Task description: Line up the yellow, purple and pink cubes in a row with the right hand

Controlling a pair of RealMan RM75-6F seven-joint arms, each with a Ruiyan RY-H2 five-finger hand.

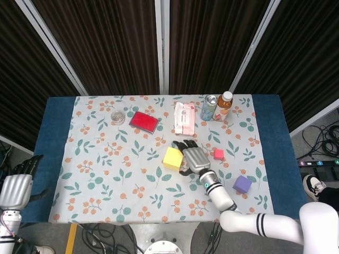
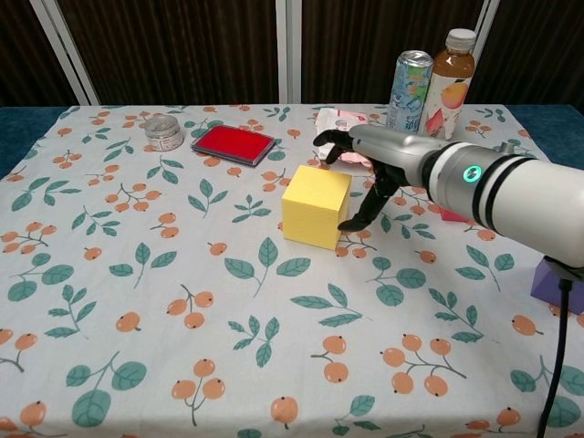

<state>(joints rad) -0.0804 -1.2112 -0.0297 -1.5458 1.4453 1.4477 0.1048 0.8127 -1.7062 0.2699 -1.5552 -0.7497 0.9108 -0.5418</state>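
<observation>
The yellow cube point(image 1: 172, 158) point(image 2: 314, 206), the largest, sits mid-table. My right hand point(image 1: 192, 157) point(image 2: 372, 166) hovers just right of it with fingers spread and nothing held; the thumb hangs down beside the cube's right face. The small pink cube point(image 1: 218, 154) lies right of the hand; in the chest view the arm mostly hides it. The purple cube point(image 1: 242, 184) point(image 2: 557, 283) rests near the front right. My left hand point(image 1: 17, 186) hangs off the table's left edge, fingers loosely extended, holding nothing.
Along the back stand a can point(image 1: 210, 107) point(image 2: 407, 84), a juice bottle point(image 1: 224, 105) point(image 2: 450, 75), a wipes pack point(image 1: 184, 118), a red flat box point(image 1: 144, 121) point(image 2: 234, 144) and a small round tin point(image 1: 118, 117) point(image 2: 163, 132). The floral cloth point(image 1: 106, 174) covers the table.
</observation>
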